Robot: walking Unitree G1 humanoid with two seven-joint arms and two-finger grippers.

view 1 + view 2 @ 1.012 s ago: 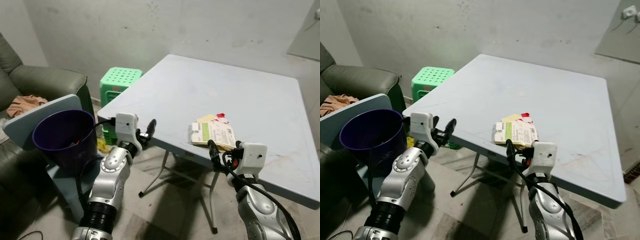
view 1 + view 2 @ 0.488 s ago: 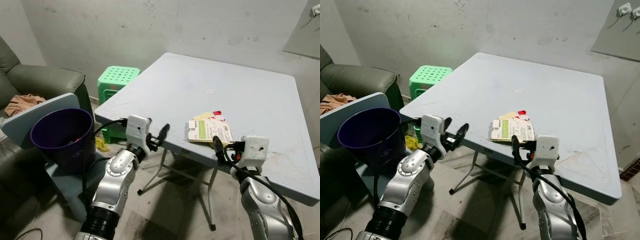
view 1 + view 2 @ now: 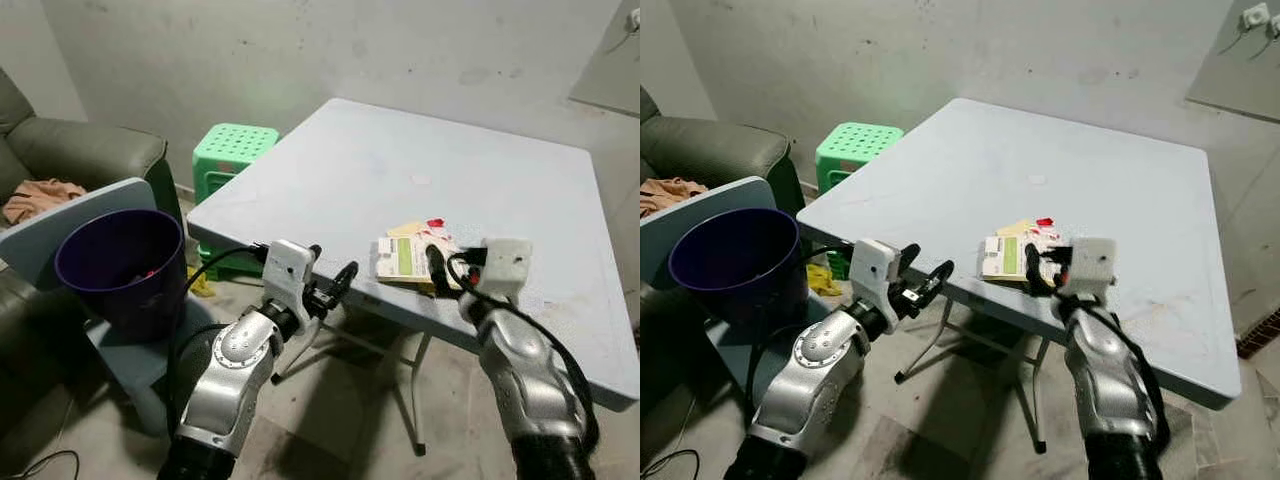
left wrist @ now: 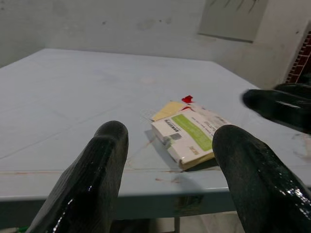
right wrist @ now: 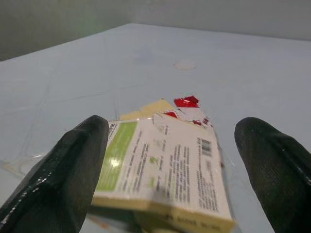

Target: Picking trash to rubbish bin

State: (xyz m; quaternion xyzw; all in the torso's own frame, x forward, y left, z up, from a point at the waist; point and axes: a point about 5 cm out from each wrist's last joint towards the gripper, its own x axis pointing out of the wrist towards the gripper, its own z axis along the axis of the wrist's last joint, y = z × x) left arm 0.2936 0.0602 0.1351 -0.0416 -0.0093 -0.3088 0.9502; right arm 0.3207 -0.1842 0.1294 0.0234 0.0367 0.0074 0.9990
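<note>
Silver arms, white wrist housings, black cables.

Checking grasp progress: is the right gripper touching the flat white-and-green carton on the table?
Apart. In the right wrist view the right gripper has its black fingers spread wide, with table showing between them and the carton.

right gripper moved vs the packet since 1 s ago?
Yes. The right gripper has come forward over the table edge; its open jaws now straddle the green-and-white packet, where before they were only at the packet's near edge.
</note>
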